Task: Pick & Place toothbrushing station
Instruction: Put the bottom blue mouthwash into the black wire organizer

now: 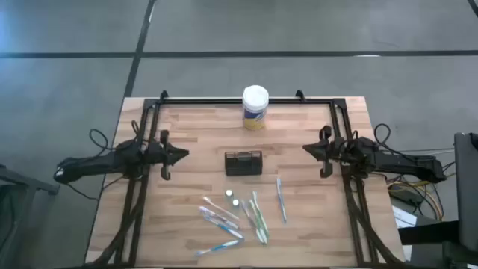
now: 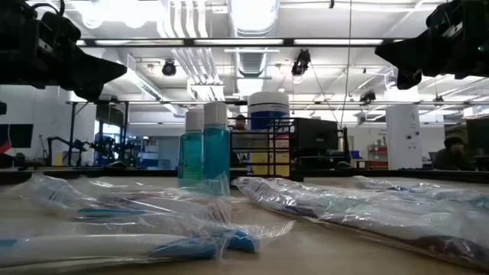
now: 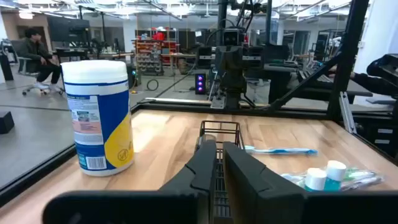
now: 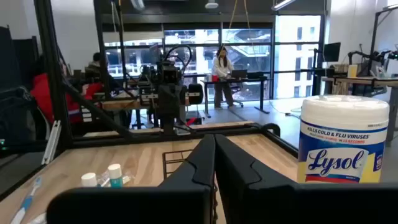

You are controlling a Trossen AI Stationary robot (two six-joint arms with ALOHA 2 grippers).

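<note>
The toothbrushing station (image 1: 244, 163) sits mid-desk; left claw (image 1: 179, 154) and right claw (image 1: 309, 149), both narrowed, flank it, well apart.

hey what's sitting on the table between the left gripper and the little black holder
Nothing: in the high view, only bare wooden tabletop separates the left gripper from the small black slotted holder.

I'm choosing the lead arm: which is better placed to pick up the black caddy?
Left, marginally. The left gripper hangs slightly nearer the black caddy than the right gripper; both are raised, shut, facing it.
</note>
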